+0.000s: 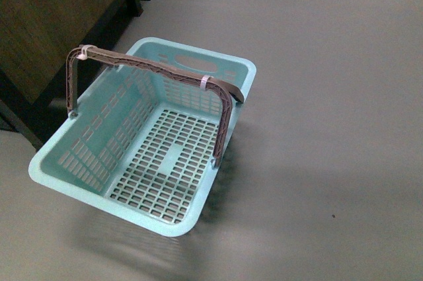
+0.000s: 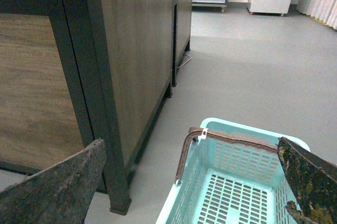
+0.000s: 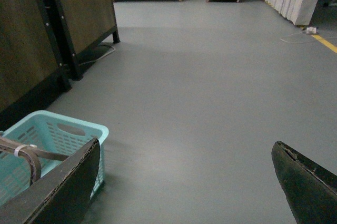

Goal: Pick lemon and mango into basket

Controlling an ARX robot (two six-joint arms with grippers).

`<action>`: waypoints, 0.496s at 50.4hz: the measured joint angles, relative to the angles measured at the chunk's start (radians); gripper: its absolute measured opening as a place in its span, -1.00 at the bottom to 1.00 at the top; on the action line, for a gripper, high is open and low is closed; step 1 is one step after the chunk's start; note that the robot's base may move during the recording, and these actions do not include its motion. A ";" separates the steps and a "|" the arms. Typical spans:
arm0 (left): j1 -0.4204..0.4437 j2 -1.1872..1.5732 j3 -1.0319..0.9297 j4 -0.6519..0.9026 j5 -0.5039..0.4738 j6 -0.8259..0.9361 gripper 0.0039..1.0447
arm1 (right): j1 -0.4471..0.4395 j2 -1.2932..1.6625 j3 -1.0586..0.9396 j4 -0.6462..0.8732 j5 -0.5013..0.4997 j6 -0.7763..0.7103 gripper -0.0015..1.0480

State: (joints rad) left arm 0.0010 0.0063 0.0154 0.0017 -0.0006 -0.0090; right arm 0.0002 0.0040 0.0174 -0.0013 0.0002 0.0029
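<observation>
Dark, worn fingers (image 2: 58,192) of your left hand (image 2: 189,142) fill the near corners of its wrist view. They are spread wide and hold nothing. Your right hand (image 3: 185,144) is the same: its fingers are well apart and only bare floor (image 3: 210,87) shows between them. Neither hand touches anything.

The basket (image 1: 86,152) sits just below and ahead of the left hand, and off to the inner side of the right hand, near its finger. No fruit shows inside the basket. Neither a lemon nor a mango appears in any view, so I judge that the picking has not begun and you must first find the fruit.

Watch three things from here:
- **Handles:** The brown handles (image 1: 152,66) stand upright together over the opening, bound with pale ties (image 1: 205,82). A hand coming down along the middle could catch on them. A fruit let go above them could glance off and roll across the floor.
- **Cabinet:** The wooden cabinet (image 2: 137,50) stands close beside the left hand, on the side away from the basket. Swinging that arm outward risks clipping its dark leg.
- **Fruit:** Lemons are rounded, so a shallow grip may let one squirt out from between the fingers.
</observation>
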 joint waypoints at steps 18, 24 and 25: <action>0.000 0.000 0.000 0.000 0.000 0.000 0.87 | 0.000 0.000 0.000 0.000 0.000 0.000 0.83; 0.028 0.183 0.108 -0.235 0.077 -0.238 0.87 | 0.000 0.000 0.000 0.000 -0.001 0.000 0.83; 0.034 0.222 0.117 -0.234 0.084 -0.288 0.87 | 0.000 0.000 0.000 0.000 0.000 0.000 0.83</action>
State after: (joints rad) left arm 0.0349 0.2287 0.1329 -0.2321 0.0830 -0.2970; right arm 0.0002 0.0040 0.0174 -0.0013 -0.0002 0.0029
